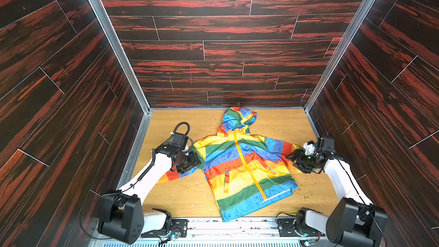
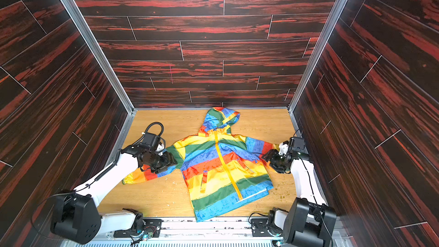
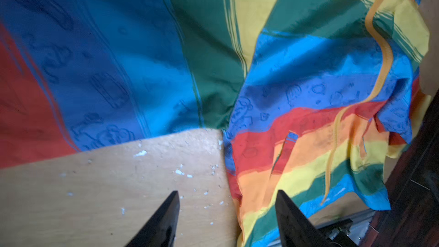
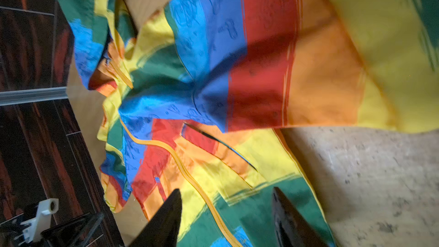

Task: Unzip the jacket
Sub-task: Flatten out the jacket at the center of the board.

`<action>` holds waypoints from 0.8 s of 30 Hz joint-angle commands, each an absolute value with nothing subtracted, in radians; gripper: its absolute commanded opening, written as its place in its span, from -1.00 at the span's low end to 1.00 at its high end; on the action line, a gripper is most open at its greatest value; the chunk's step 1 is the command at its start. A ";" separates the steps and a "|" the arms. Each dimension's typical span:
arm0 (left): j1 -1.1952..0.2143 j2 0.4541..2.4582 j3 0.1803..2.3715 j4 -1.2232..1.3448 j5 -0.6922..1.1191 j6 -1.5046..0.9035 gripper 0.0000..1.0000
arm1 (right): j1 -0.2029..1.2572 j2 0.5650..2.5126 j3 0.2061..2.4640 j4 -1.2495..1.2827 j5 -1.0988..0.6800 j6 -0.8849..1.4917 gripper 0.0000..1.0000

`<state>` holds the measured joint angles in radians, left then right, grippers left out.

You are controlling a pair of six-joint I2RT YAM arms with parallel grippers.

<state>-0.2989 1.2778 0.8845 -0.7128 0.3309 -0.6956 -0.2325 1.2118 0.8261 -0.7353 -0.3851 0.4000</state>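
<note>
Lying front-up on the wooden table (image 1: 185, 200) in both top views, the jacket (image 1: 223, 165) has its zipper (image 1: 245, 162) closed, hood at the far edge. Left wrist view: the left gripper (image 3: 228, 192) hangs jaws apart, empty, beside the sleeve. Right wrist view: the right gripper (image 4: 226, 188) gapes empty over the jacket's front.

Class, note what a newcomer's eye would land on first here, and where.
The rainbow-striped jacket lies spread front up on the wooden table, its yellow-orange zipper closed. The left gripper and right gripper, both open, sit at its sleeves, against dark red-streaked walls.
</note>
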 commanded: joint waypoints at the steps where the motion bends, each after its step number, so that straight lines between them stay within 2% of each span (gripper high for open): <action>1: -0.361 1.216 0.818 -0.756 0.352 -0.792 0.32 | -0.178 1.192 0.869 -0.858 -0.380 0.388 0.24; 6: -0.477 1.135 0.680 -0.685 0.348 -0.924 0.32 | -0.150 1.221 0.836 -0.825 -0.279 0.442 0.23; 9: -0.516 1.079 0.607 -0.618 0.355 -1.021 0.32 | -0.129 1.254 0.806 -0.790 -0.303 0.451 0.26; 15: -0.619 1.023 0.538 -0.520 0.337 -1.137 0.33 | -0.071 1.252 0.749 -0.729 -0.316 0.500 0.17; 18: -0.651 1.046 0.523 -0.443 0.342 -1.173 0.34 | -0.028 1.259 0.743 -0.738 -0.247 0.507 0.16; 24: -0.755 1.216 0.594 -0.393 0.356 -1.158 0.35 | 0.013 1.269 0.759 -0.742 -0.181 0.526 0.15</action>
<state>-0.7158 1.1664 0.5556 -0.4335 0.3584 -1.1339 0.0051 1.2514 0.7460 -0.7387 -0.2314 0.5053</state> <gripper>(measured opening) 0.674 0.580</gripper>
